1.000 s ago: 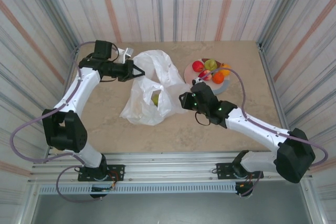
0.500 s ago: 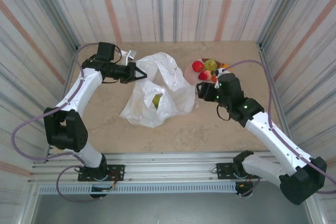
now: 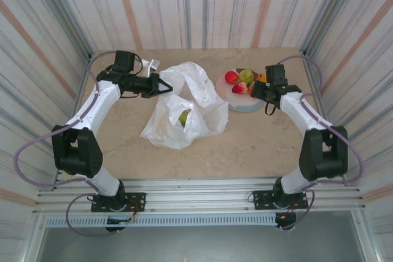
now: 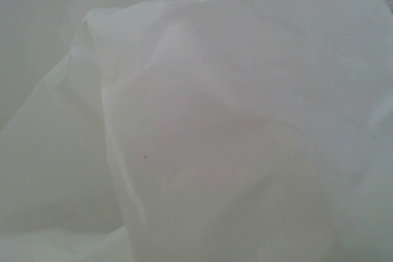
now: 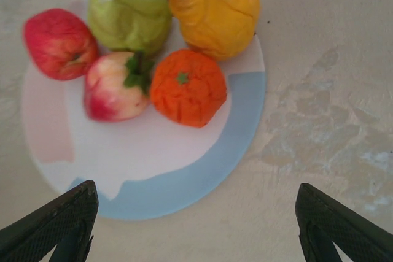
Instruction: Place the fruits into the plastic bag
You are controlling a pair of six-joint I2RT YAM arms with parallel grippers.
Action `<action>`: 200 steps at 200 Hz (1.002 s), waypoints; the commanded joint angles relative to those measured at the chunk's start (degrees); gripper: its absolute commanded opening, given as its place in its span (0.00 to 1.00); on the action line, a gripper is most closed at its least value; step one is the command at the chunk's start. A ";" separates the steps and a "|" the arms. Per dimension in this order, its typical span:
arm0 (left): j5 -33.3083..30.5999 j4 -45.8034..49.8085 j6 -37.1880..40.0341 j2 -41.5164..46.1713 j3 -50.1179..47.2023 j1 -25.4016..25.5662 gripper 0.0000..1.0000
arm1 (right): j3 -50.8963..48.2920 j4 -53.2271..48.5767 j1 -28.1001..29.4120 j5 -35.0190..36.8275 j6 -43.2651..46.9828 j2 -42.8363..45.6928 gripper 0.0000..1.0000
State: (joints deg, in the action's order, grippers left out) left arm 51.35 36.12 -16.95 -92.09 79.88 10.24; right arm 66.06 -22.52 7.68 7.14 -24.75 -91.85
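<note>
Left fingers (image 3: 161, 84) pinching wrinkly translucent plastic bag (image 3: 184, 118), right fingers (image 5: 55, 225) wide above 5 lumpy fruits (image 5: 187, 87)

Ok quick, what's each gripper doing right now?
Left gripper: closed on the bag.
Right gripper: open, empty, over the plate.

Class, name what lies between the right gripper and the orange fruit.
Bare plate surface, pale then blue-rimmed, separates the right gripper from the orange fruit; the right wrist view shows it.
</note>
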 commanded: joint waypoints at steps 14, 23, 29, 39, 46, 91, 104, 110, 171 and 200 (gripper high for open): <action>1.75 -1.09 -0.91 1.57 -1.30 -0.84 0.00 | 7.19 -1.64 0.24 2.38 0.28 -8.94 0.81; 1.86 -1.13 -0.98 1.61 -1.36 -0.84 0.00 | 8.57 -1.73 0.23 2.66 -0.31 -10.94 0.81; 1.97 -1.14 -0.90 1.65 -1.39 -0.84 0.00 | 9.53 -1.89 0.23 2.85 -0.66 -12.17 0.81; 1.99 -1.24 -1.05 1.87 -1.67 -0.91 0.00 | 10.79 -1.91 0.27 3.12 -1.14 -14.02 0.80; 2.08 -1.52 -1.20 1.96 -1.83 -0.97 0.00 | 11.47 -1.93 0.29 3.21 -1.47 -15.21 0.80; 2.44 -1.89 -1.47 2.18 -2.42 -0.92 0.00 | 12.71 -1.43 0.34 3.86 -2.41 -19.15 0.78; 2.53 -1.90 -1.35 2.18 -2.28 -0.92 0.00 | 12.78 -1.23 0.23 3.61 -2.50 -19.75 0.78; 2.46 -1.82 -1.28 2.18 -2.35 -0.93 0.00 | 12.85 -1.16 0.23 3.42 -2.63 -20.05 0.78; 2.21 -2.08 -1.51 2.14 -2.75 -1.06 0.00 | 15.24 -1.03 -0.04 2.27 -2.54 -22.58 0.75; 2.24 -2.08 -1.46 2.09 -2.77 -1.09 0.00 | 16.44 -1.38 -0.28 2.17 -2.31 -24.11 0.73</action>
State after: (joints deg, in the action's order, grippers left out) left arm 52.51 34.24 -18.24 -91.81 77.84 9.72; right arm 80.47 -22.74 7.77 9.23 -26.50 -114.10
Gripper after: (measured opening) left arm 0.049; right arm 0.739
